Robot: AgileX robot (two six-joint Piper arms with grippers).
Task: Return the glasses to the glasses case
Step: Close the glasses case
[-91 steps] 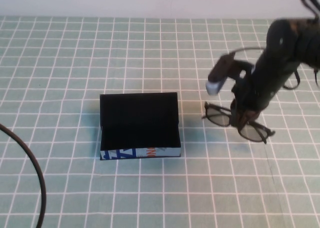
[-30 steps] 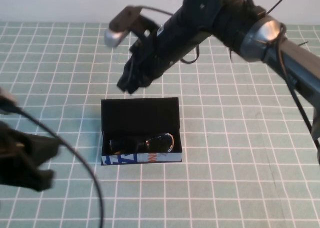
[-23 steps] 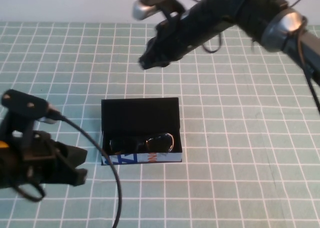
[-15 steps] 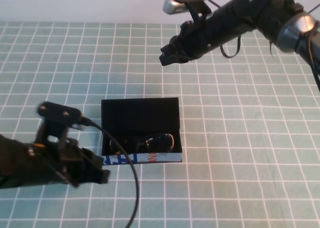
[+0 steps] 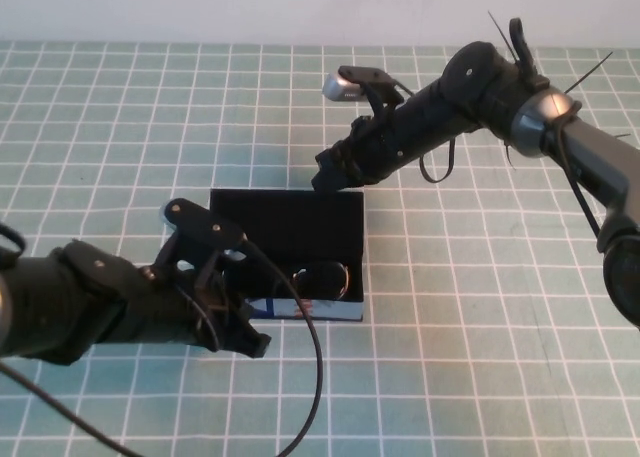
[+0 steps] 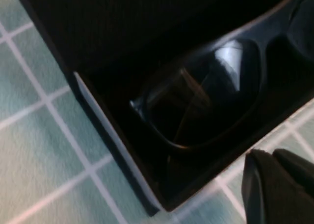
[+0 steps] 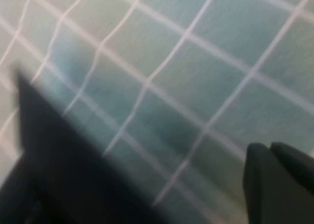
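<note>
The glasses lie inside the open case, which sits on the checked bench; one dark lens fills the case's corner in the left wrist view. The left gripper hangs at the case's near left corner, the right gripper just above the upright lid's far edge. Both grippers' fingers are together.

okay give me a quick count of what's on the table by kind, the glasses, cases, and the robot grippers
glasses: 1, lying inside the case
glasses case: 1, lid open
grippers: 2, left gripper at the case's front left corner, right gripper above the lid's far edge
Total: 4
</note>
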